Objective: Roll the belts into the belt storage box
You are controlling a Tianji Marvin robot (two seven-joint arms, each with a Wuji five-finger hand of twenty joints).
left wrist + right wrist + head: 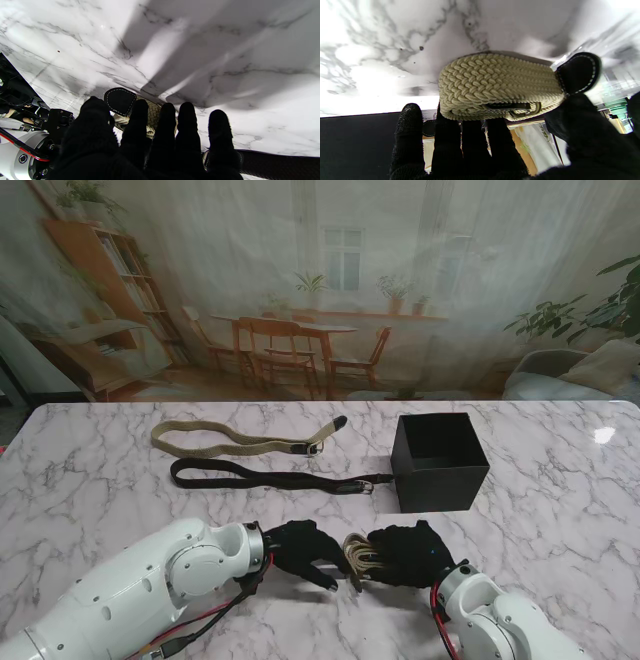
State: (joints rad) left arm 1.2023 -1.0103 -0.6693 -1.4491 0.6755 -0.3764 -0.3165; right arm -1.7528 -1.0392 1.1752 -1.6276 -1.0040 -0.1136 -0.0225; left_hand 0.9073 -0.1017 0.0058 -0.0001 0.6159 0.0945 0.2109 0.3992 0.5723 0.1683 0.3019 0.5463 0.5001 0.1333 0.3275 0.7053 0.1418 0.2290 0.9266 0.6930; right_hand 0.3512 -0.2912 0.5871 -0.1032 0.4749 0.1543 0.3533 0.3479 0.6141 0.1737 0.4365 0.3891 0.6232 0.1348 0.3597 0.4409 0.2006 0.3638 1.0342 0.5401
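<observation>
The right hand (408,553) grips a rolled tan braided belt (360,557) near my table edge, while the left hand (305,552), fingers spread and holding nothing, reaches in with its fingertips (140,110) just beside the roll. The right wrist view shows the roll's weave (495,82), its buckle tucked against the fingers (450,130), and the black stitched tip (578,72); no writing is legible anywhere. Farther off lie a tan belt (240,442) and a black belt (270,475), flat, left of the black box (440,480).
</observation>
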